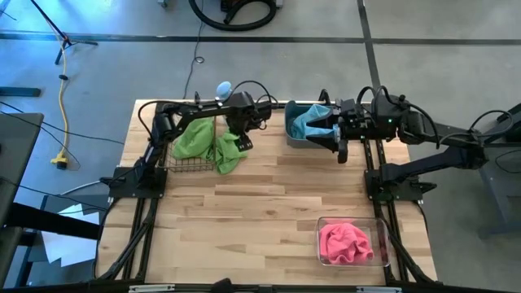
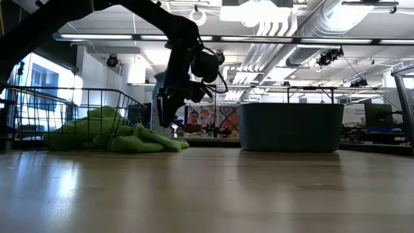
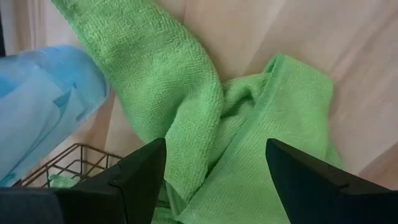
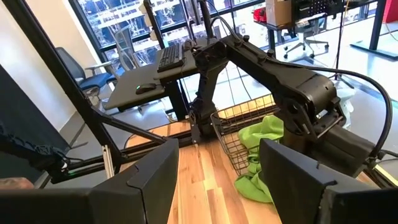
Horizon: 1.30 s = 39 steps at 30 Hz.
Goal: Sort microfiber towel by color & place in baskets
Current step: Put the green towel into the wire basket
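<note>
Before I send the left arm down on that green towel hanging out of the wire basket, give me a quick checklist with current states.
1. Left gripper open over the green towel: ok.
2. Towel fully inside the wire basket: not ok, part lies on the table.
3. Spray bottle clear of the left gripper: cannot tell, it sits close.
4. Right gripper away from the left arm, at the grey-blue tub: ok.
5. Pink towel in the clear box: ok.
</note>
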Each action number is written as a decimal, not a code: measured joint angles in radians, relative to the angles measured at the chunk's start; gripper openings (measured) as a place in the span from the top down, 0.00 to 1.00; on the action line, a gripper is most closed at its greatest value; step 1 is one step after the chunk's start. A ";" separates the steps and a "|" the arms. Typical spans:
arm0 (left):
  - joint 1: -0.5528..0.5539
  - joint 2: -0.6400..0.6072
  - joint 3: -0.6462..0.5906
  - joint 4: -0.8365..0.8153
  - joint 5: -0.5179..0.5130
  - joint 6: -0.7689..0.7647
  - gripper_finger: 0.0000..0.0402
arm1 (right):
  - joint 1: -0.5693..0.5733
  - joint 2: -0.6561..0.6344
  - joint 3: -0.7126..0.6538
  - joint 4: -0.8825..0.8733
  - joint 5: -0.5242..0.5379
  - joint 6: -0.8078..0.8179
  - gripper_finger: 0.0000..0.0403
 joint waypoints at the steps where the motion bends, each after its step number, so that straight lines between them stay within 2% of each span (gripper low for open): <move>1: 0.002 0.001 -0.001 -0.002 0.000 0.000 0.34 | 0.000 0.000 0.000 0.000 0.000 0.000 0.45; 32: 0.009 0.000 -0.001 -0.012 0.010 0.061 0.34 | 0.000 0.000 0.000 -0.023 0.000 0.016 0.45; 39: 0.009 0.000 -0.001 -0.011 0.043 0.080 0.34 | 0.000 0.000 0.000 -0.032 0.000 0.031 0.45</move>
